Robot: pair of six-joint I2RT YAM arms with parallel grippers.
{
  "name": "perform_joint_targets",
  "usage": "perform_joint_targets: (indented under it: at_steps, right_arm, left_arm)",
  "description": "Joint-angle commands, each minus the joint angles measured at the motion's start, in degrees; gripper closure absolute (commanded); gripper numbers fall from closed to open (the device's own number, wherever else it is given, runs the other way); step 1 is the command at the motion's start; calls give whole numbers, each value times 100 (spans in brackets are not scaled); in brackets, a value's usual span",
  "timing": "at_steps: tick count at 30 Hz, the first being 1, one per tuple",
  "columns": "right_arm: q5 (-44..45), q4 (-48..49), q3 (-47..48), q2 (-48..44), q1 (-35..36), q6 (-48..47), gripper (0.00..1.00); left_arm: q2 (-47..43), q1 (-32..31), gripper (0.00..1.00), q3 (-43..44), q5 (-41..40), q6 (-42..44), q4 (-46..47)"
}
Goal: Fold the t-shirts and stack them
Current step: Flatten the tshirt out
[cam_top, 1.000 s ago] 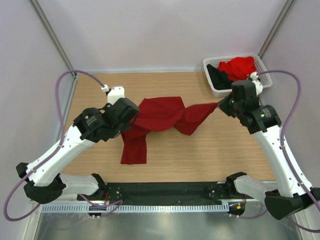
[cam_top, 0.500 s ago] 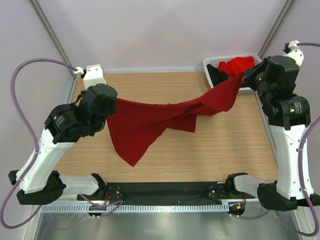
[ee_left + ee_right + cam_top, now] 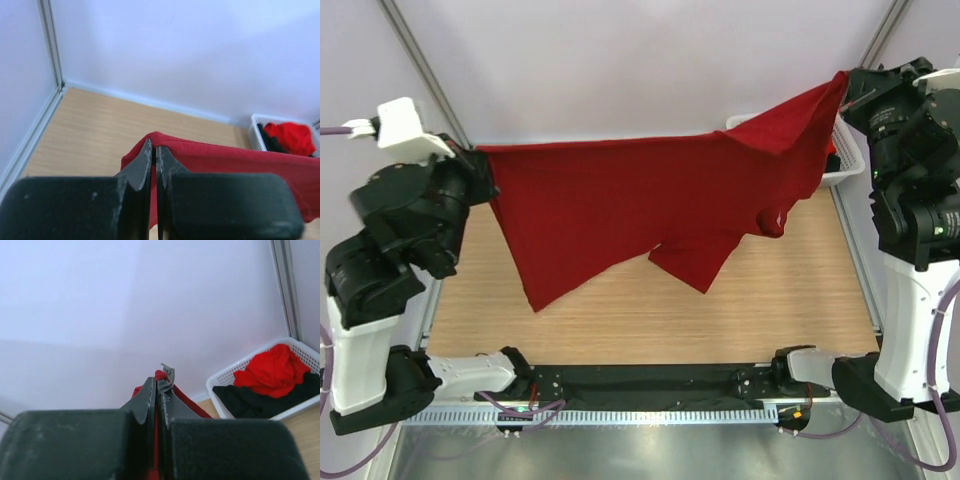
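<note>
The dark crimson t-shirt [image 3: 650, 200] hangs spread out in the air above the table, stretched between both arms. My left gripper [image 3: 480, 160] is shut on its left corner, seen as a red fold [image 3: 210, 155] at the fingertips in the left wrist view. My right gripper [image 3: 840, 85] is shut on its upper right corner [image 3: 162, 376], held higher, with a grey tag at the tips. A brighter red t-shirt [image 3: 270, 371] and a black t-shirt [image 3: 250, 401] lie crumpled in the basket.
The white latticed basket [image 3: 227, 377] stands at the table's far right corner, partly hidden behind the lifted shirt in the top view [image 3: 848, 160]. The wooden table [image 3: 620, 310] has white walls at the back and sides.
Both arms have risen and moved apart, lifting the crimson shirt higher and stretching it wide. It hung bunched above the table a second ago.
</note>
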Motion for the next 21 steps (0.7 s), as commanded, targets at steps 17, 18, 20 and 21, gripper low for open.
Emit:
perform_joint_targets:
  at_steps: [17,18,20,21]
  right_arm:
    - [-477,679,888,-1156,-28,-758,99]
    - [-459,705,853,-1148,-37,-740,99]
    - [-468,758,731,-1086,-37,-670,99]
    - [-477,836,678,-1060,-37,-565,99]
  left_arm:
    - [-870,38,100,646,0,792,984]
    - [-835,29,100,620,18,872,1038]
    - [-712,38,100,584,18,1030,1108]
    - [-599,29,100,497,1,1197,1256]
